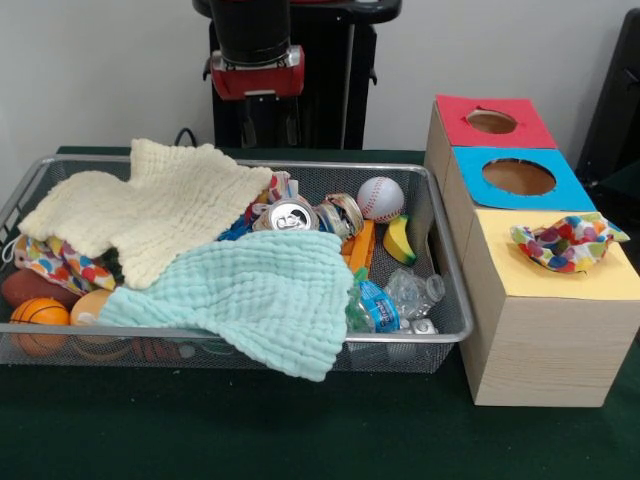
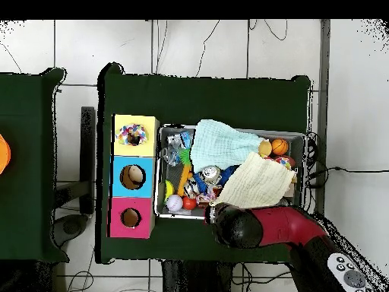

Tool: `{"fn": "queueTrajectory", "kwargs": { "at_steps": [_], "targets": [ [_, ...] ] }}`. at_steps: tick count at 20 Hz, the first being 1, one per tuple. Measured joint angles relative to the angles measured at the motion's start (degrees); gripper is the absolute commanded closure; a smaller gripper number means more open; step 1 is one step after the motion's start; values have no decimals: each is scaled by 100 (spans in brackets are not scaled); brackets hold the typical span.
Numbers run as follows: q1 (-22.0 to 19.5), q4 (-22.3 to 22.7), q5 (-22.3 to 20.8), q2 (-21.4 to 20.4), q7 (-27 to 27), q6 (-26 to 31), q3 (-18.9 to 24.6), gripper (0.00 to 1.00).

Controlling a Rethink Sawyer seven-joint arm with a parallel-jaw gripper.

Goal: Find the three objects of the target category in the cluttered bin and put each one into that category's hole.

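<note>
Green table (image 1: 300, 430), arm (image 2: 266, 226) at bin (image 1: 440, 262) rim

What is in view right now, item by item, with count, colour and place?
bin: 1, silver mesh, table centre
cream cloth: 1, over bin's back left
mint cloth: 1, draped over front rim
dotted fabric piece: 1, white with coloured dots, sitting in yellow box's hole
another dotted piece: 1, bin's left end
boxes: yellow, blue, red, beside bin
baseball: 1, white, bin back
toy banana: 1, yellow
can: 1, silver
basketball: 1, orange, front left
plastic bottle: 1, clear, crushed
arm: red and black, behind bin; gripper state unclear
</note>
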Motion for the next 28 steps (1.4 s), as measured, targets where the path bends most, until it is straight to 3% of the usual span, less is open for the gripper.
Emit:
{"fn": "queueTrajectory", "kwargs": {
  "at_steps": [6, 18, 28],
  "targets": [
    [-1, -68, -2, 107, 0, 9, 21, 0],
    [84, -333, -394, 963, 0, -82, -37, 0],
    [125, -352, -499, 1162, 0, -116, -48, 0]
  ]
}}
